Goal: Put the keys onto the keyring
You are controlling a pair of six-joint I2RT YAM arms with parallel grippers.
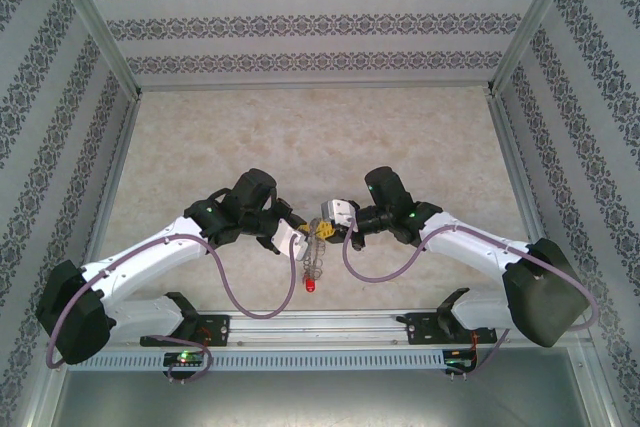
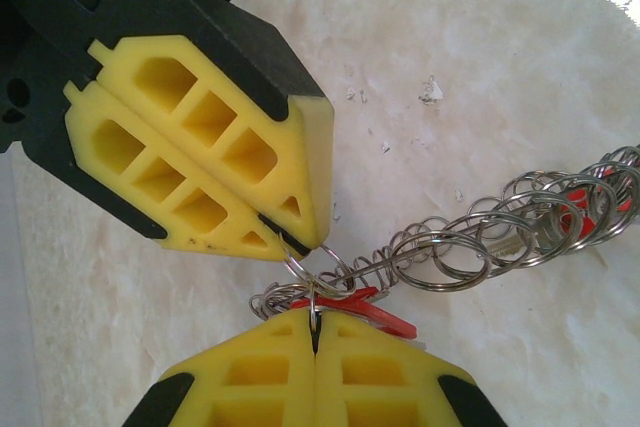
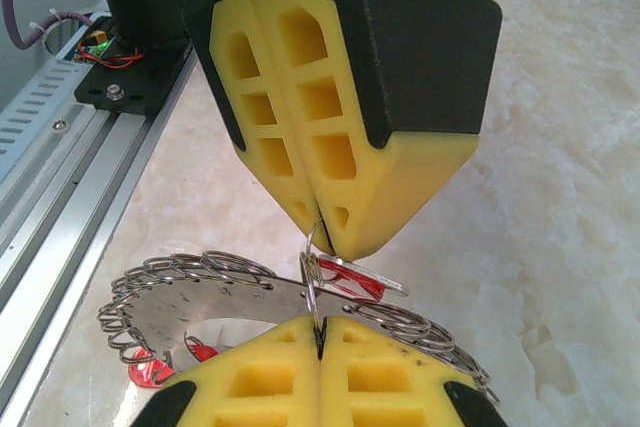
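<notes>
My right pincer and left pincer both pinch the keyring; I'd hold tension steady, easing the red key along.

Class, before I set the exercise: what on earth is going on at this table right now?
Two robot arms meet over the near middle of the table. The left pincer and right pincer are both shut, tip to tip, nipping small rings at one end of the silvery keyring, which trails off toward the near edge. A red-headed key sits right at the pinch point; whether it is threaded on is unclear. A second red key shows at the far end.
</notes>
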